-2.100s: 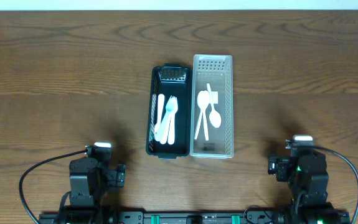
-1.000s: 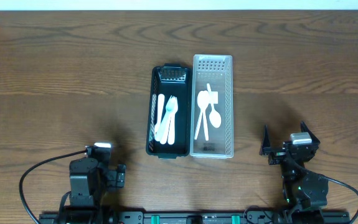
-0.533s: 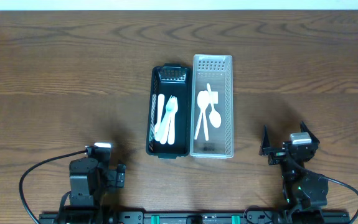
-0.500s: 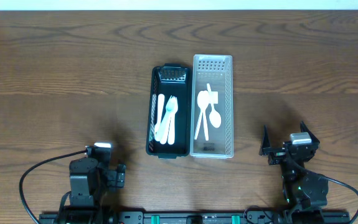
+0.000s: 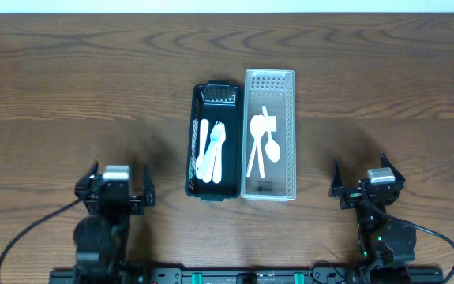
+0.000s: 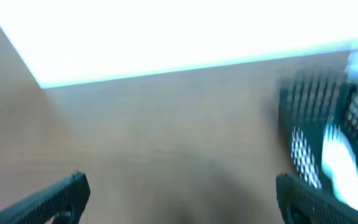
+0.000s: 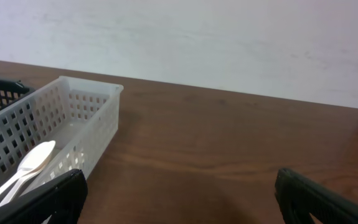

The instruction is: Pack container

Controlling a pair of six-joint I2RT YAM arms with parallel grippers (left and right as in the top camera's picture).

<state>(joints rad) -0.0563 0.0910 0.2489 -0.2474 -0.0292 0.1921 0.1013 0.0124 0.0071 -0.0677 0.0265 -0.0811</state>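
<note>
A black basket (image 5: pixel 194 134) holds white forks and a light blue fork (image 5: pixel 214 147). Beside it on the right, a white perforated basket (image 5: pixel 291 118) holds white spoons (image 5: pixel 263 143). My left gripper (image 5: pixel 114 183) is open and empty over bare table, left of the black basket. Its wrist view is blurred and shows the black basket (image 6: pixel 309 118) at the right edge, jaws (image 6: pixel 179 196) wide apart. My right gripper (image 5: pixel 366 179) is open and empty, right of the white basket. Its wrist view shows the white basket (image 7: pixel 73 118) with a spoon (image 7: pixel 29 163), jaws (image 7: pixel 182 199) wide apart.
The wooden table (image 5: pixel 69 87) stretches around both baskets. A pale wall (image 7: pixel 228 37) lies beyond the table's far edge. Black cables (image 5: pixel 21 237) trail from the arm bases along the near edge.
My left arm has lifted and swung forward, and its gripper now shows open. My right arm rose earlier and has held still over the last second.
</note>
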